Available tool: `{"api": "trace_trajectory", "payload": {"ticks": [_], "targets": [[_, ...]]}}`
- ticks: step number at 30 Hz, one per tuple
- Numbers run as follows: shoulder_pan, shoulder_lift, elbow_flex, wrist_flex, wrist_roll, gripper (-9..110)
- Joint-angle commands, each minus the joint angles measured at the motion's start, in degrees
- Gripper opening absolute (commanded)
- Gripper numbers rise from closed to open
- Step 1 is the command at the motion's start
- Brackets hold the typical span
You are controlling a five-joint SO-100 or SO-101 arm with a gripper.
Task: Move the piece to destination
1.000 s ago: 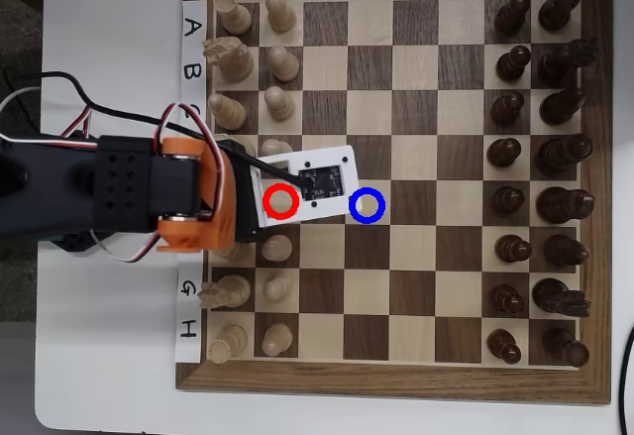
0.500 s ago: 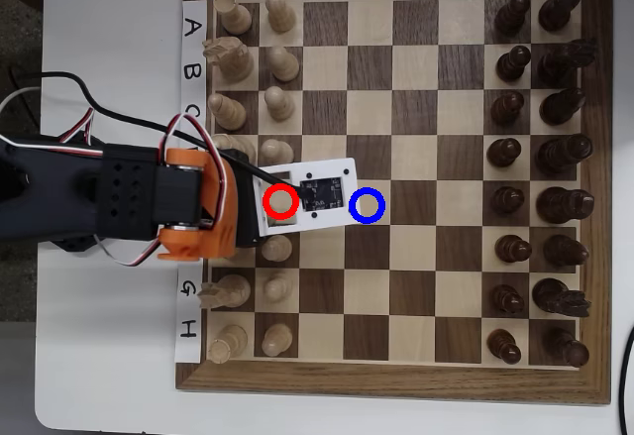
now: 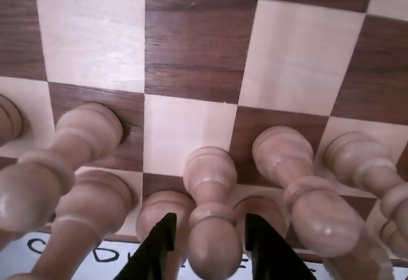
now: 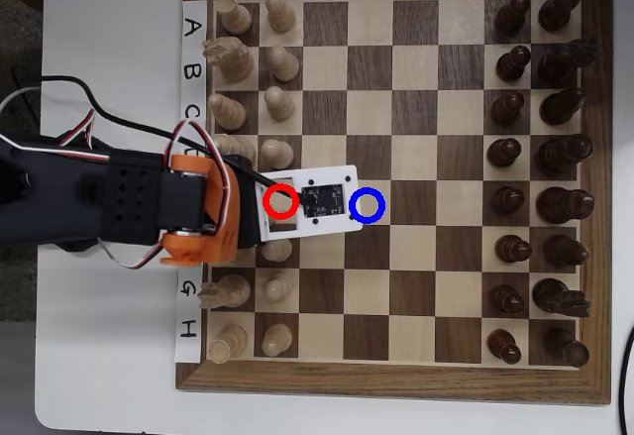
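In the overhead view the arm's white camera plate (image 4: 322, 202) hides your claw; the wrist view's 6 o'clock edge crops the claw (image 3: 210, 242).

Black arm (image 4: 89, 202) segments, orange joint bracket (image 4: 198, 212); white camera plate (image 4: 322, 200) with dark circuit board; red, white, black cables; black tapered jaws in wrist view.

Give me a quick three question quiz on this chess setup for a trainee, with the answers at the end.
1. True or false: the blue ring sits on an empty square.
2. In the wrist view, what stands between the jaws of the gripper?
3. Which ring lies nearer the dark pieces: A red, B blue?

Key: 1 true. 2 a pale pawn, with the jaws either side of it; contact is unclear. 3 B.
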Motion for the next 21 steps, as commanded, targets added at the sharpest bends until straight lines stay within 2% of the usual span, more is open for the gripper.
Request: {"api": "trace_trajectory", "payload": {"ticks": [1, 21], "targets": [[0.4, -0.1, -0.2, -0.4, -0.1, 12], [1.1, -0.4, -0.6, -0.4, 0.4, 4]]}}
